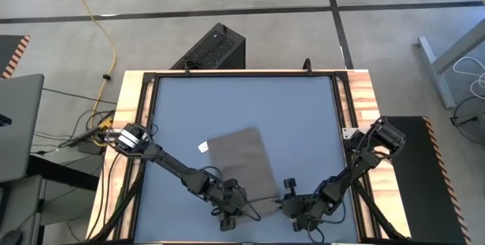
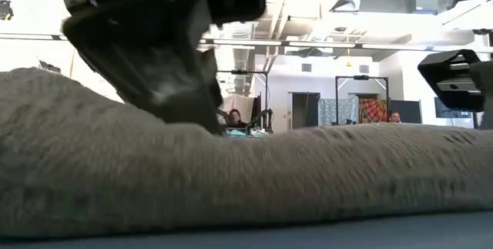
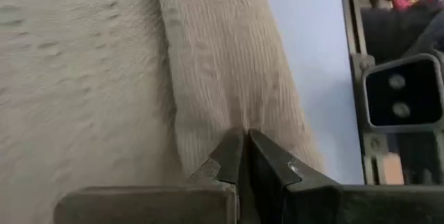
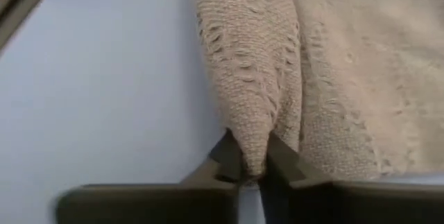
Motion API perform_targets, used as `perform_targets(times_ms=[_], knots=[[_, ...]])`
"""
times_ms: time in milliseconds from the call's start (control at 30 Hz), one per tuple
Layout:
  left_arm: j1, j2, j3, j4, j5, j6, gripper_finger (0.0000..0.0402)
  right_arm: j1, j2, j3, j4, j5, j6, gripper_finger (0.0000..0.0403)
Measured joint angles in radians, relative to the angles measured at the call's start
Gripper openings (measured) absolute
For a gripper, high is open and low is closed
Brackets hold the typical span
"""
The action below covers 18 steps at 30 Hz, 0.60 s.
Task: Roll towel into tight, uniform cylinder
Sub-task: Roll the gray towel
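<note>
In the low view, you have the towel (image 2: 246, 180) directly before the lens, a grey-brown ridge filling the lower half and blocking sight of the table surface behind it. A dark gripper body comes down from above at upper left and meets the cloth; a second dark arm part shows at the right edge. Beyond, a room with people seated far off.

In the high view, you see the towel (image 1: 244, 163) lying on the blue-grey table (image 1: 182, 108), from the middle toward the near edge, with its small white tag (image 1: 203, 148) on its left side. Both arms reach inward, low and stretched out, to the towel's near edge: the left gripper (image 1: 227, 213) at the near left corner of the cloth, the right gripper (image 1: 292, 208) at the near right corner. A black box (image 1: 214, 48) stands on the floor past the far edge; cables (image 1: 95, 127) lie beside the table's left edge.

In the left wrist view, the left gripper (image 3: 245, 156) has its jaws pinched nearly together on a rolled fold of the towel (image 3: 222, 78); the table frame (image 3: 352, 57) runs alongside.

In the right wrist view, the right gripper (image 4: 248, 160) stands narrow, with a thick fold of the towel (image 4: 250, 64) nipped between its jaws.
</note>
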Motion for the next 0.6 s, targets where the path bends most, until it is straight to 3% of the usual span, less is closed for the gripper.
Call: perform_targets(times_ms=[133, 500, 600], knots=[[-0.014, -0.054, -0.001, -0.060, -0.050, 0.033, 0.0011, -0.020, -0.013, -0.001, -0.006, -0.131, 0.116, 0.0030], [-0.122, -0.091, 0.000, 0.021, -0.397, 0.120, 0.0012, -0.169, -0.116, -0.003, -0.019, -0.577, 0.306, 0.0039], [-0.146, -0.089, 0.000, 0.025, -0.409, 0.160, 0.0021, -0.223, -0.118, -0.003, -0.034, -0.645, 0.366, 0.0039]])
